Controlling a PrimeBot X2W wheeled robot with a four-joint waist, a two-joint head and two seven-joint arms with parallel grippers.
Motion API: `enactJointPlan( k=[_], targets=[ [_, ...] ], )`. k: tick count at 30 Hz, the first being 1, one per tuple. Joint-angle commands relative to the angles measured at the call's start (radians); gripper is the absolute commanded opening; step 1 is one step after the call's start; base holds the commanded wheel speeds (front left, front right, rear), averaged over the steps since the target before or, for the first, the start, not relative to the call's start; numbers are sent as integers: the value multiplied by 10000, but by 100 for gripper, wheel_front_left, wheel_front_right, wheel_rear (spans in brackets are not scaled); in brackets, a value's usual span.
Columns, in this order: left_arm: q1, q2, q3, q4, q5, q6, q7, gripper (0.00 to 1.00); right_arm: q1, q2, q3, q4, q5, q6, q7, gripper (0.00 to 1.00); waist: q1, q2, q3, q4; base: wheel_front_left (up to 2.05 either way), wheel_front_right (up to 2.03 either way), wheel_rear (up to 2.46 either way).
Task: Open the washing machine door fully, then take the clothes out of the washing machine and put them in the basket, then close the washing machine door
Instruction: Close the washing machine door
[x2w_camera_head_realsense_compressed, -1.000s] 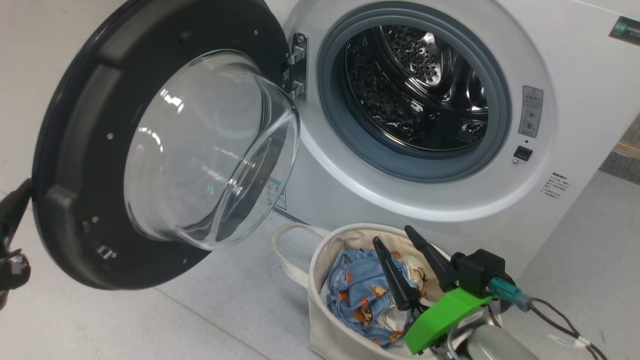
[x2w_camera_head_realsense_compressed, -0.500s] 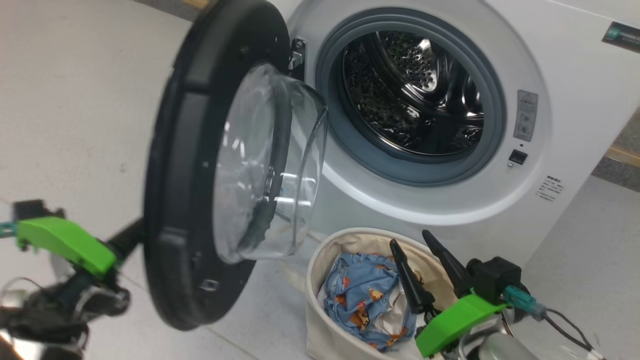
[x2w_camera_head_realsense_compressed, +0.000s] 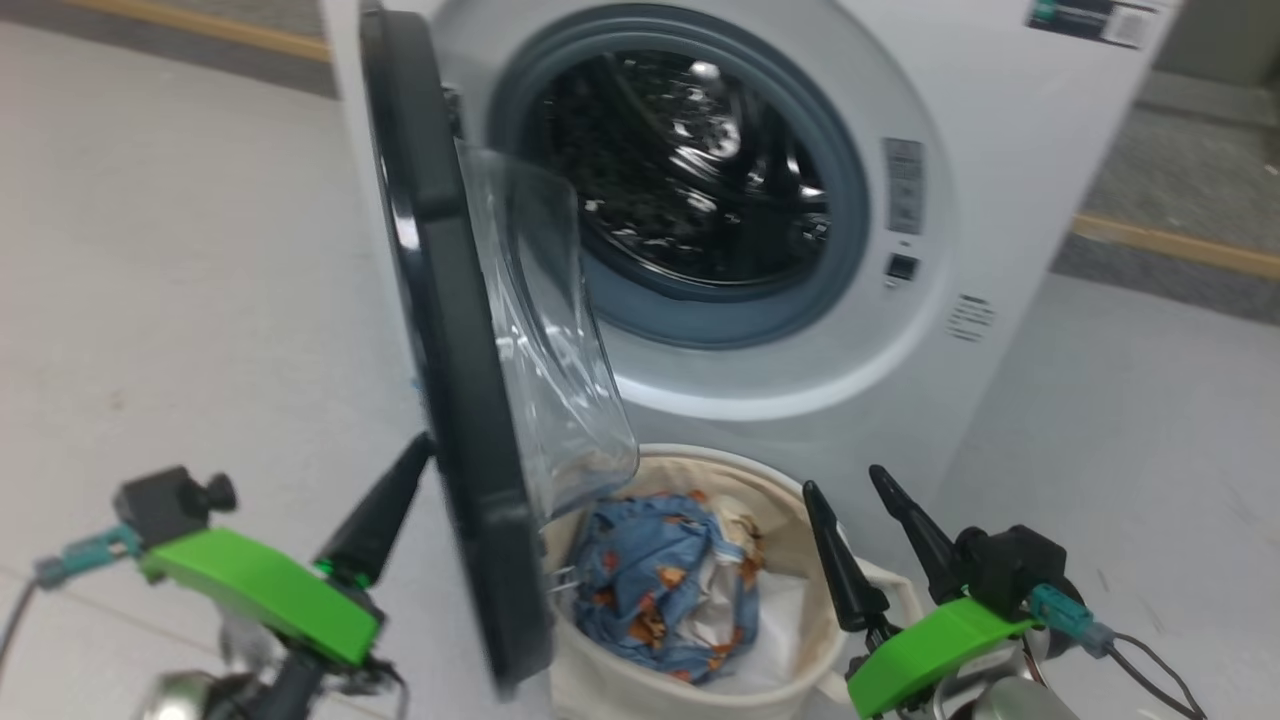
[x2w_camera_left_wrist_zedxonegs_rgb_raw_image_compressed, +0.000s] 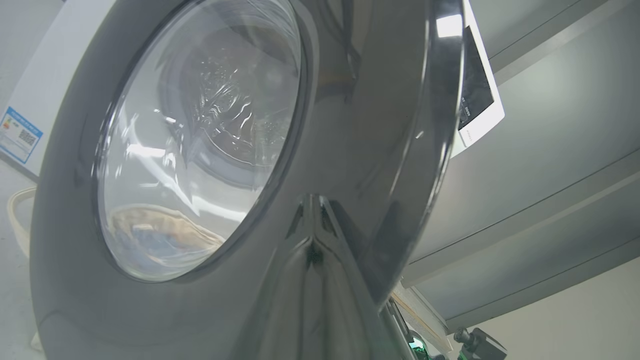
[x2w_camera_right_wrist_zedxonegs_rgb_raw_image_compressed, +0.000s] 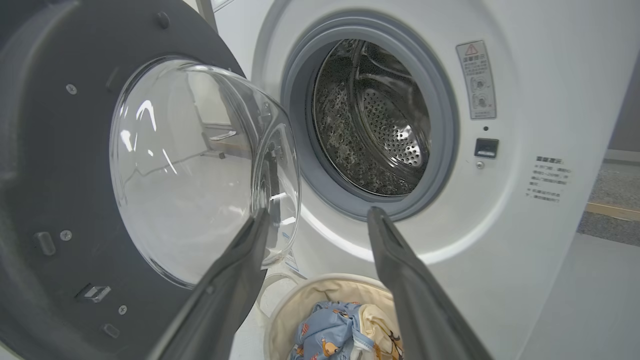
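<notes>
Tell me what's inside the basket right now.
The basket holds the light blue printed clothes with a cream piece. Anything beneath them is covered, and the washing machine door hides the basket's left rim.

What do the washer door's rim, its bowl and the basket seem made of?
Washing machine door: rim looks glossy black plastic, with mirror-like reflections. Bowl: clear glass or hard plastic; see-through, glinting. Basket: matte cream cloth, probably canvas; soft rim.
</notes>
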Motion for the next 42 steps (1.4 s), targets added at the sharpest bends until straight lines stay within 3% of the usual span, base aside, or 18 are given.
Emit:
enactJointPlan(
  k=[1,6,11,20,32,42],
  targets=[
    [-340,-32,191,-525,298,-137,-262,0,-145,-24,42,-345,-97,10,-126,100,0,-1,200,-555,0,0,0],
    [-194,-614,-382,-600,1229,-273,-1196,0,-234,-25,23,-370,-171,10,-126,100,0,-1,379,-1385,0,0,0],
    [-553,-1275,-484,-163,1285,-344,-1809,0,-345,-21,41,-360,-222,10,-126,100,0,-1,541,-2085,0,0,0],
    [-1588,-1714,-522,1443,1468,-719,-2640,0,-494,-29,-3,-355,-308,10,-126,100,0,-1,800,-2779,0,0,0],
    [-1655,-1464,-684,2134,1810,-1023,-2966,0,-436,38,-123,-437,-295,10,-126,100,0,-1,866,-2195,0,0,0],
    [-918,-936,-590,1822,2056,-855,-2962,0,-313,62,-226,-445,-296,10,-126,100,0,-1,678,-1448,0,0,0]
  ],
)
